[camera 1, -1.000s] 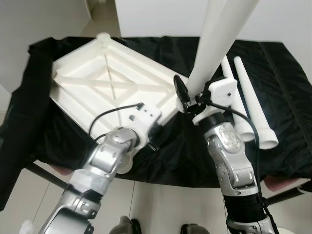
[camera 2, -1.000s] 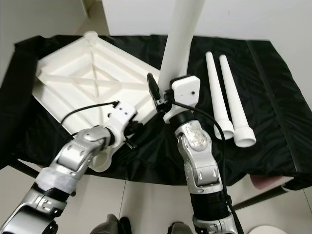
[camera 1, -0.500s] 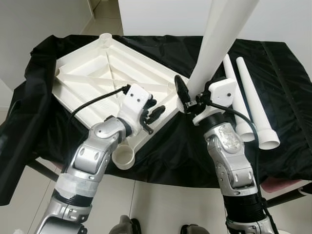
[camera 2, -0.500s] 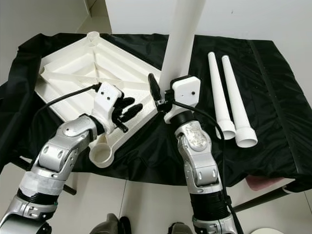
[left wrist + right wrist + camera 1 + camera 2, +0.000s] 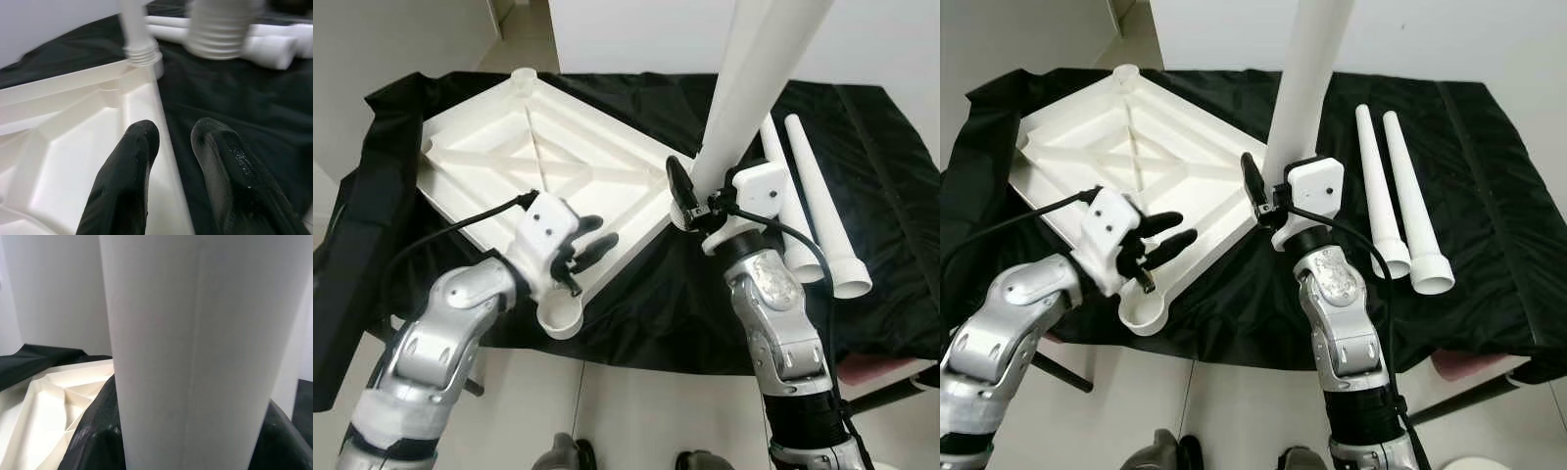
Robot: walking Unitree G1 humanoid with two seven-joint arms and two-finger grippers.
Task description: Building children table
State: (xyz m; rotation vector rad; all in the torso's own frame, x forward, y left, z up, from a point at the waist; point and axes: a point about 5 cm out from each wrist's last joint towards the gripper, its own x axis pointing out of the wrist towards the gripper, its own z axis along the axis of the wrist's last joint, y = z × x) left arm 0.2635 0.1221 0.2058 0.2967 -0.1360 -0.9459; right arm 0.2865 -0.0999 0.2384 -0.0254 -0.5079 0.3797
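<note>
Looking down, I see the white tabletop [image 5: 548, 166] lying upside down on the black-covered desk [image 5: 891, 166], one corner socket [image 5: 1144, 311] over the near edge. My left gripper [image 5: 590, 246] hovers above that edge with its fingers [image 5: 128, 161] spread. My right gripper [image 5: 1268, 191] pinches an upright leg [image 5: 744, 88]; its top is cut off. Two spare legs [image 5: 1400, 196] lie to the right. I read no writing.

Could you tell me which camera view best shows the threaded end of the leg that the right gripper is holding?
The left wrist view: the leg's threaded end hangs to the right of the tabletop corner. In the eye views the right gripper hides that end; the right wrist view gives just the smooth shaft.
</note>
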